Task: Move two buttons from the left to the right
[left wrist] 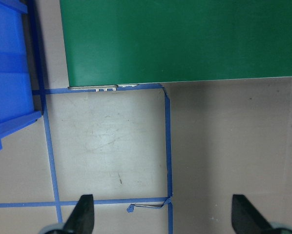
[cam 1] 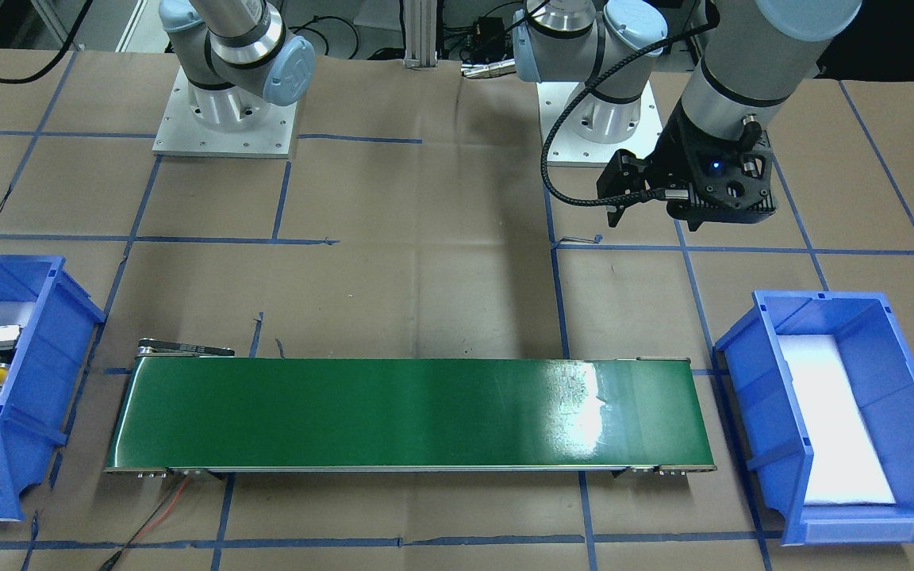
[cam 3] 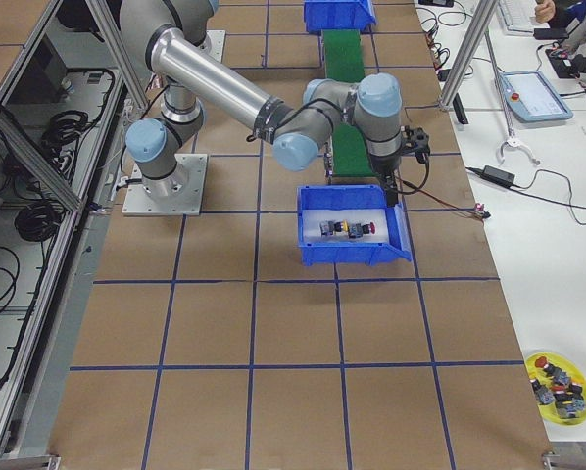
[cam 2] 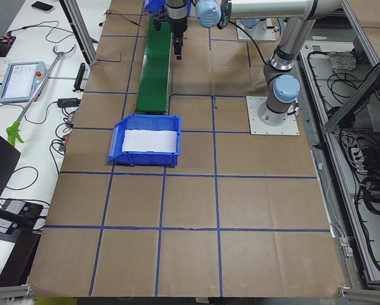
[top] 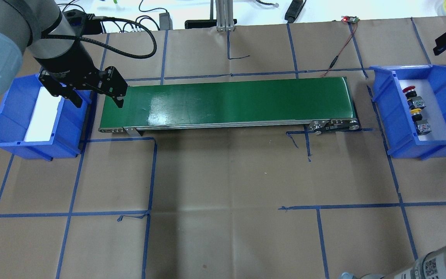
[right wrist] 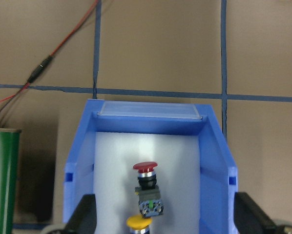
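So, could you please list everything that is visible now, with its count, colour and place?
left blue plastic bin: one, blue, white-lined, at the belt's left end, no buttons inside
right blue plastic bin: one, blue, white-lined, at the belt's right end
green conveyor belt: one, green, between the bins
red-capped push-button switch: one, red cap, black collar, grey base, in the right blue plastic bin
yellow-capped push-button switch: one, yellow cap, next to the red one
brown paper table cover: one, brown, blue tape grid
left pincer: black, open, near the belt's left end
right pincer: black, open, above the right bin
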Robot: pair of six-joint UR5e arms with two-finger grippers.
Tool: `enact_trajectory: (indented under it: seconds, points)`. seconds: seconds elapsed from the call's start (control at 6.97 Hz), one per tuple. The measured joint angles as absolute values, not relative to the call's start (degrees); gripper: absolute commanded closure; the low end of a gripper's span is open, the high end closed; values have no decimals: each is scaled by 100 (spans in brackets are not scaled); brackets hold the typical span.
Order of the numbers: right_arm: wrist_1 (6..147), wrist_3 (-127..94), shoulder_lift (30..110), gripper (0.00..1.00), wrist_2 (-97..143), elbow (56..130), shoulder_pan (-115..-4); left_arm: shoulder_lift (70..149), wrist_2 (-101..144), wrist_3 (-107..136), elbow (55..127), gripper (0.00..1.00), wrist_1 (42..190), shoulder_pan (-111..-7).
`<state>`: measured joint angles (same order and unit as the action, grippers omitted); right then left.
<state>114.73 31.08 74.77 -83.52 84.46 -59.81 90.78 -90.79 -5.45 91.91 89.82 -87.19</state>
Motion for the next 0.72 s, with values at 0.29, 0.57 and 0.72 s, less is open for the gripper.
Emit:
enact_trajectory:
  seconds: [0.29,0.57,0.72]
  points:
    - [10557,2410,8129,0,-8343,8437,-6713,9084,-9074,-547,9176,0,8974,-8718]
    - [9925,1663,8574,0,-8357,8456,-7779,9105,-9069,-565,9166,0,8960,-8719]
    - [9740,1037,8743,0,-8386,8505,-8284,9141,-9067,-578,9153,0,8955,-8718]
